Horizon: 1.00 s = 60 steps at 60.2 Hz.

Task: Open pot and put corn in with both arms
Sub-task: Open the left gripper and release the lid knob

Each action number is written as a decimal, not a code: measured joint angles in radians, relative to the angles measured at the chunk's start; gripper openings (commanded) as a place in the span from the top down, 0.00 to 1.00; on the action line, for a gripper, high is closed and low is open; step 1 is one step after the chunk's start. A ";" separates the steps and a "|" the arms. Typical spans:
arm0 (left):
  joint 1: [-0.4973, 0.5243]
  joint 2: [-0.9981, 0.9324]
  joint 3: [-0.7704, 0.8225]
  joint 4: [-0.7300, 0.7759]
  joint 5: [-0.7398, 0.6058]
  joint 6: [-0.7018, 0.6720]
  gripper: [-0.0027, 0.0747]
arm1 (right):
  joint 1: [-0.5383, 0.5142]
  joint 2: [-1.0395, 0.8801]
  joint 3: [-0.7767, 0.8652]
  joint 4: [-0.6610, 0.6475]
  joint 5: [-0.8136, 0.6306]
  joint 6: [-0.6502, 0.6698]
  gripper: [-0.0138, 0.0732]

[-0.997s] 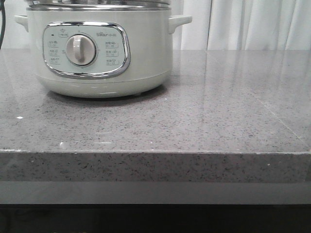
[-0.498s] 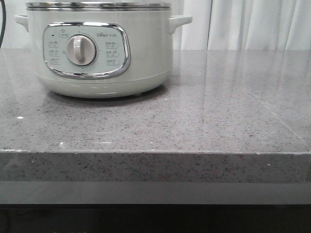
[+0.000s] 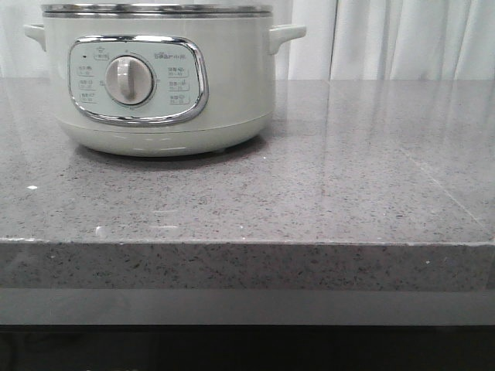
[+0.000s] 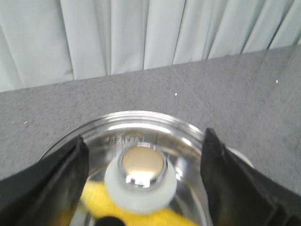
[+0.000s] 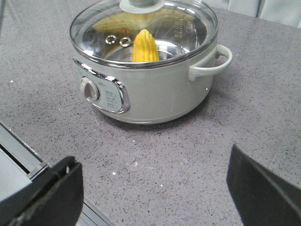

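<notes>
The pale cream-green pot point(image 3: 232, 85) stands at the back left of the counter, its dial point(image 3: 128, 79) facing me. In the right wrist view the pot point(image 5: 155, 89) wears a glass lid point(image 5: 183, 23), and the yellow corn point(image 5: 144, 45) lies inside under the glass. My left gripper point(image 4: 144, 139) hovers open over the lid's white knob point(image 4: 143, 167), one finger on each side and clear of it; the corn point(image 4: 155, 217) shows yellow beneath. My right gripper point(image 5: 153, 157) is open and empty over bare counter in front of the pot. Neither gripper shows in the front view.
The grey speckled counter point(image 3: 348, 178) stretches to the right of the pot, and its front edge point(image 3: 247, 243) is near me. White curtains point(image 3: 402, 39) hang behind. A metal rail point(image 5: 19, 162) runs along the counter edge by the right gripper.
In the front view the lid's rim, seen raised above the pot's steel rim one second ago, now sits down on it. The pot has not moved.
</notes>
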 measured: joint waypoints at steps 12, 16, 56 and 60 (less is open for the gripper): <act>0.000 -0.169 0.130 0.014 0.070 0.006 0.32 | 0.000 0.000 0.000 0.000 0.000 0.000 0.11; -0.008 -0.233 0.207 0.016 0.070 0.010 0.33 | 0.000 0.000 0.000 0.000 0.000 0.000 0.11; -0.055 -0.584 0.704 0.008 0.023 0.012 0.45 | 0.000 0.000 0.000 0.000 0.000 0.000 0.11; -0.055 -0.584 0.709 0.008 0.019 0.012 0.46 | 0.000 0.000 0.000 0.000 0.000 0.000 0.11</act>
